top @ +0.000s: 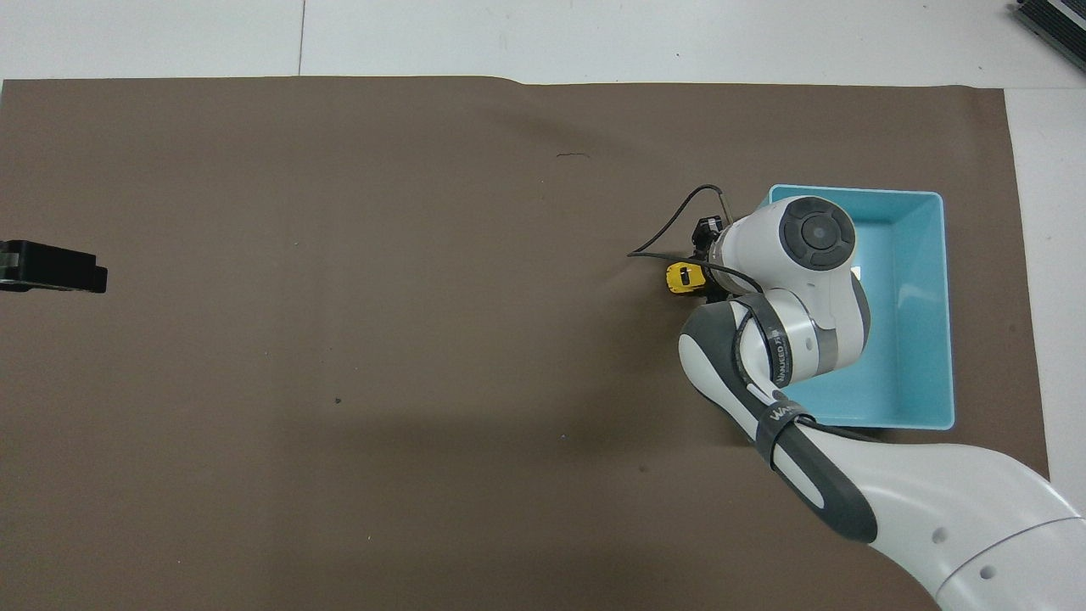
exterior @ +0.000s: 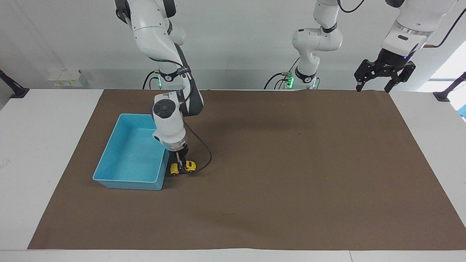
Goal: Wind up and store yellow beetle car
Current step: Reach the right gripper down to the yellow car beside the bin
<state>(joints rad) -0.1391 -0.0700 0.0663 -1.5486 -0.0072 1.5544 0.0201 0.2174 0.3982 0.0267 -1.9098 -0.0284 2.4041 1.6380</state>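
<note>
The yellow beetle car (exterior: 188,166) is a tiny bright yellow toy at mat level, close beside the blue bin's (exterior: 125,181) wall that faces the left arm's end. My right gripper (exterior: 181,165) points straight down onto it, shut on the car's body. In the overhead view only the car's (top: 681,277) free end shows; the right wrist hides the rest and the gripper. My left gripper (exterior: 373,88) hangs open high over its own end of the mat, holding nothing; its tip (top: 53,267) shows at the overhead view's edge.
The blue bin (top: 943,297) holds nothing that I can see and stands toward the right arm's end of the brown mat (exterior: 291,174). A black cable (exterior: 204,149) loops from the right wrist down beside the car.
</note>
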